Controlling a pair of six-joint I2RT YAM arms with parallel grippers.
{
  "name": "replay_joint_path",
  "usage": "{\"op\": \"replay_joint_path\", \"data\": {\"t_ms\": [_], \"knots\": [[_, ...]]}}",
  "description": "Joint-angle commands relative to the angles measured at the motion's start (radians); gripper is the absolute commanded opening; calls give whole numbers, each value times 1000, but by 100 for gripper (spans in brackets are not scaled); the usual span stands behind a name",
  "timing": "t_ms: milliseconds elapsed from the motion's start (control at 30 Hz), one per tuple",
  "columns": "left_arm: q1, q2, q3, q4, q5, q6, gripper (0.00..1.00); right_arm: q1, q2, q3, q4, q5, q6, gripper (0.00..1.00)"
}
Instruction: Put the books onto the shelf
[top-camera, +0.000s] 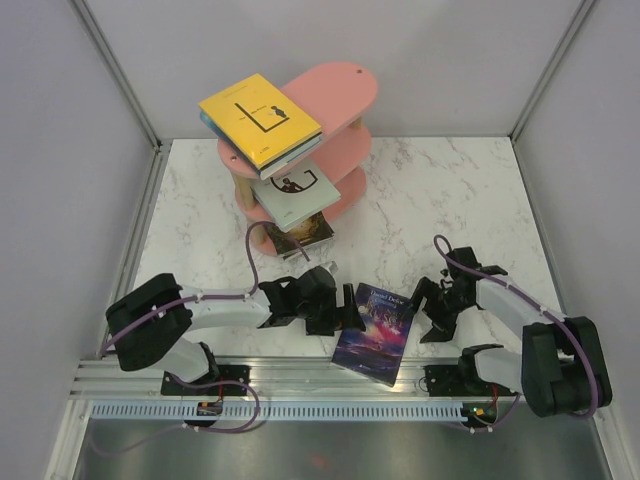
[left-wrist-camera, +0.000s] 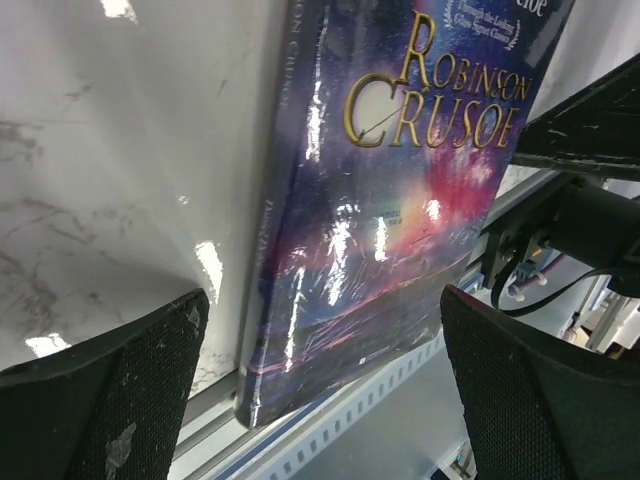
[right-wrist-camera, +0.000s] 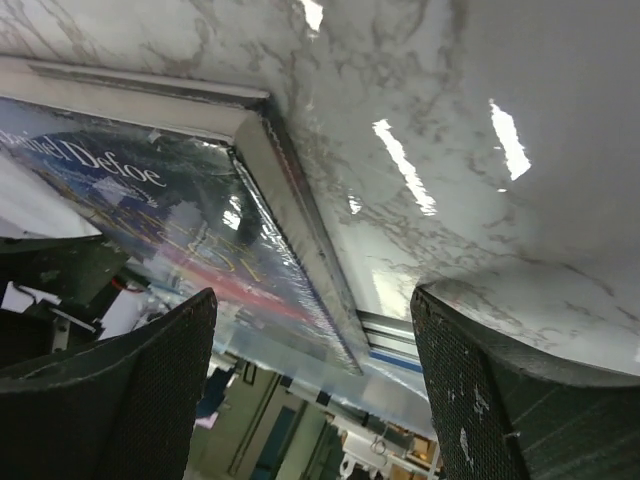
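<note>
A dark blue book titled Robinson Crusoe (top-camera: 375, 332) lies flat at the table's near edge, its lower end overhanging the metal rail. My left gripper (top-camera: 352, 318) is open at the book's left side; in the left wrist view the book (left-wrist-camera: 390, 200) lies ahead between the spread fingers (left-wrist-camera: 110, 390), untouched. My right gripper (top-camera: 428, 318) is open at its right side, and the book's edge (right-wrist-camera: 170, 220) shows between its jaws, apart from both. The pink shelf (top-camera: 335, 85) stands at the back. It carries a yellow book (top-camera: 260, 118) over a teal one on top, a pale grey book (top-camera: 290, 190) lower down, and a dark book (top-camera: 300, 232) at the bottom.
The metal rail (top-camera: 300, 385) runs along the table's near edge under the arms' bases. Grey walls close in the left, right and back. The marble tabletop (top-camera: 450, 200) stretches to the right of the shelf.
</note>
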Motion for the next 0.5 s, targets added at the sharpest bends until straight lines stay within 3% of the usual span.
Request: {"op": "replay_joint_path", "data": {"t_ms": [0, 133, 300, 433, 467], "knots": [[-4, 59, 21, 28, 53, 49, 100, 9, 47, -64, 176, 17, 2, 83], [-9, 128, -3, 187, 162, 13, 100, 34, 92, -124, 294, -54, 66, 83], [-9, 179, -152, 664, 243, -183, 97, 58, 133, -181, 397, -98, 100, 83], [-9, 191, -291, 928, 227, -290, 89, 60, 111, -191, 386, -101, 85, 82], [-9, 190, -298, 944, 223, -297, 79, 60, 109, -190, 382, -101, 83, 82]]}}
